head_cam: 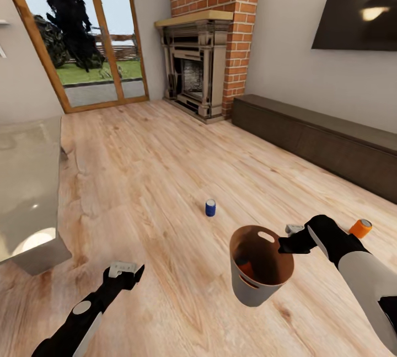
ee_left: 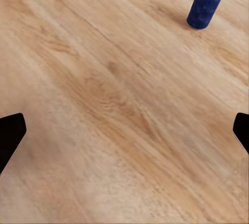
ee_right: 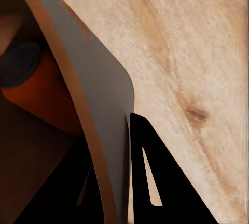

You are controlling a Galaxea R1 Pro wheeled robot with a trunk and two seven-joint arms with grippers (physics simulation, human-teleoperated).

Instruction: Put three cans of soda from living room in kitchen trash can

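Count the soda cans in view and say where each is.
3: blue can standing on the floor; orange can beyond the right arm; another orange can inside the bin.

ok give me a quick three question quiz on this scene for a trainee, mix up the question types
1. True or false: the blue can stands upright on the wood floor.
2. What is the right gripper clamped on?
A. the rim of the bin
B. the blue can
C. the fireplace
3. Fill in: one orange can lies inside the bin, and the other orange can shows beyond the right ____.

Key:
1. True; the left wrist view shows it upright with its silver top up.
2. A; one finger sits on each side of the bin wall, and the left gripper is open and holds nothing.
3. arm
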